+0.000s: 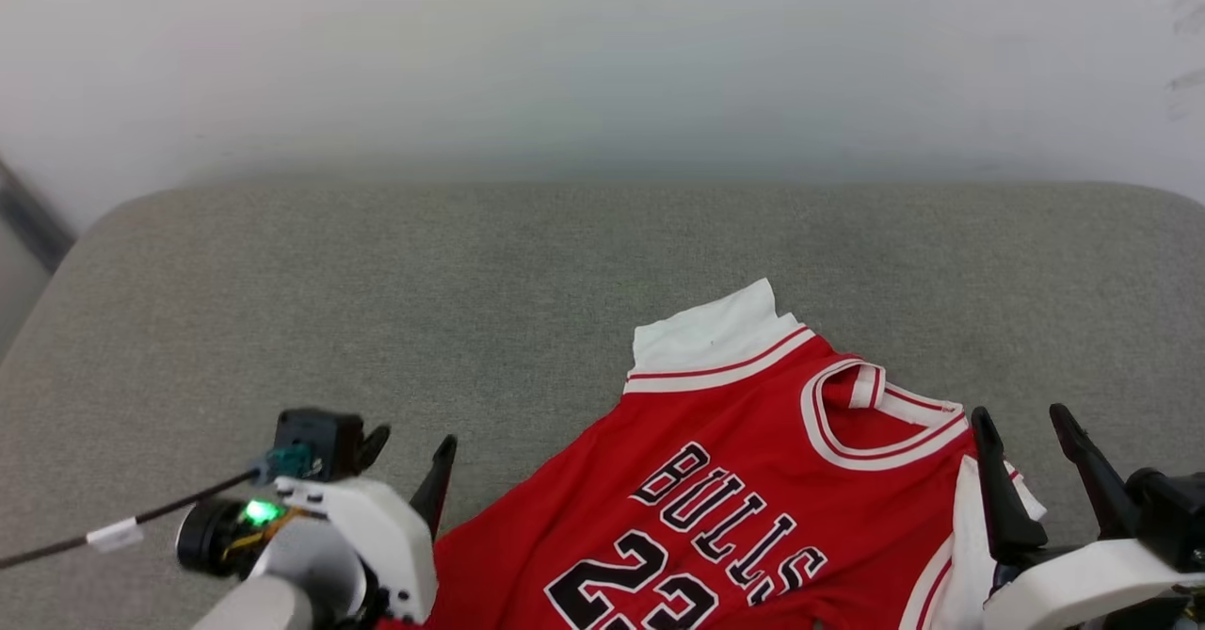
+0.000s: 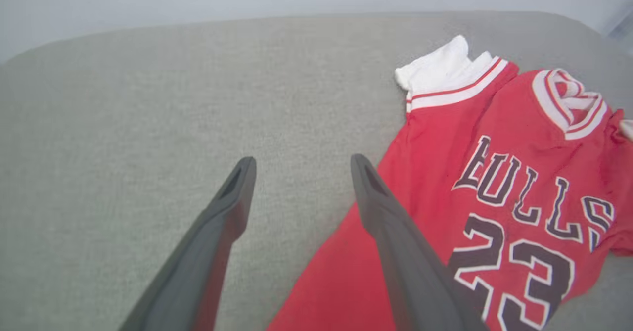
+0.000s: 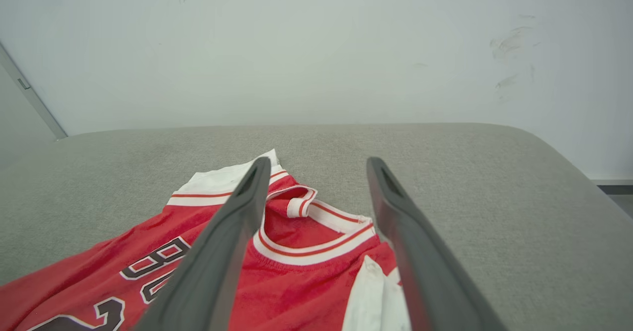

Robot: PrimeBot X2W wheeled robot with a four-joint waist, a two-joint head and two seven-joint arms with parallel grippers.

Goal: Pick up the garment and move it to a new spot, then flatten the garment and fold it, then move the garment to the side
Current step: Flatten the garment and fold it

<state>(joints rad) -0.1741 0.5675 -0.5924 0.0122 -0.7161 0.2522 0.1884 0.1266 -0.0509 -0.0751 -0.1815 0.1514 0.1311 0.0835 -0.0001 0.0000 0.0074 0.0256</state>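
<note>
Grey cushion [image 1: 377,282] carries the garment [image 1: 744,479] front up, apparently rumpled. Left gripper [image 2: 299,165] and right gripper [image 3: 319,165] fingers stand wide, empty. Flattening, folding and side placement remain.

Lower centre-right, head view: garment [image 1: 753,460] red-bodied; sleeves white with red-and-white striped trim; collar striped the same; lettering and numerals black, outlined white. Under it: cushion [image 1: 377,310] grey-green, fine woven fleck. Top of frame: wall [image 1: 602,46] pale off-white, faint dark scuffs upper right. Bottom corners: left gripper [image 1: 412,440], right gripper [image 1: 1020,413], dark fingers, white housings. Lower left: green light [image 1: 262,512].
</note>
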